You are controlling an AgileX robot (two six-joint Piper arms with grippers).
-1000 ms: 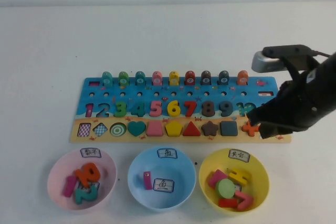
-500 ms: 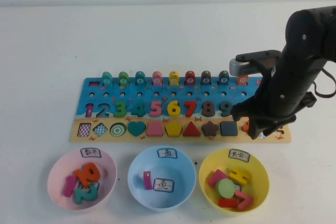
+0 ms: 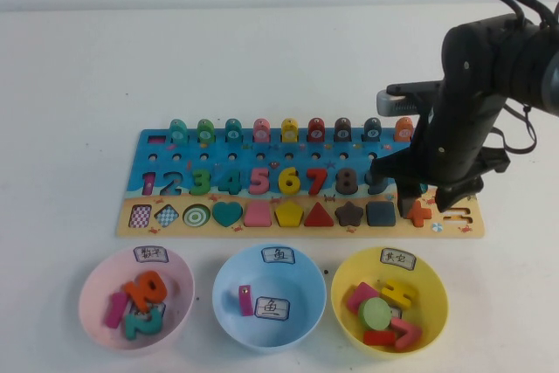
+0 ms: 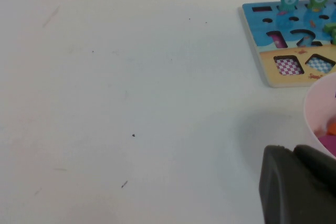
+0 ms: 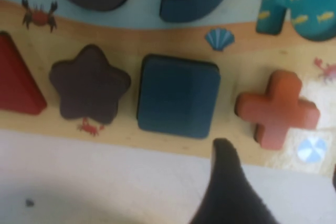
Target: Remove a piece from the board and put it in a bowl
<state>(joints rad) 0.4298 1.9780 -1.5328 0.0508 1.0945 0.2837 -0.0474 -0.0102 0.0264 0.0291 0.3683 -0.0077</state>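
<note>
The orange-red plus-shaped piece (image 3: 421,211) lies in its slot at the right end of the board (image 3: 262,163), next to the dark blue square. My right gripper (image 3: 428,196) hangs just above the piece, open and empty. In the right wrist view the piece (image 5: 277,109) lies flat on the board, just ahead of the right gripper (image 5: 279,157); one dark fingertip (image 5: 224,153) shows and the other is at the frame's edge. The yellow bowl (image 3: 337,299) stands in front of the board's right end with several pieces in it. My left gripper (image 4: 299,192) sits low over the table beside the pink bowl.
A pink bowl (image 3: 87,299) with number pieces and a light blue bowl (image 3: 223,303) with one pink piece stand in a row left of the yellow bowl. Upright pegs (image 3: 288,131) line the board's far edge. White table lies all around.
My right arm has swung upright over the board's right end. The gripper has shifted slightly, and the plus piece, mostly covered before, now shows in its slot.
</note>
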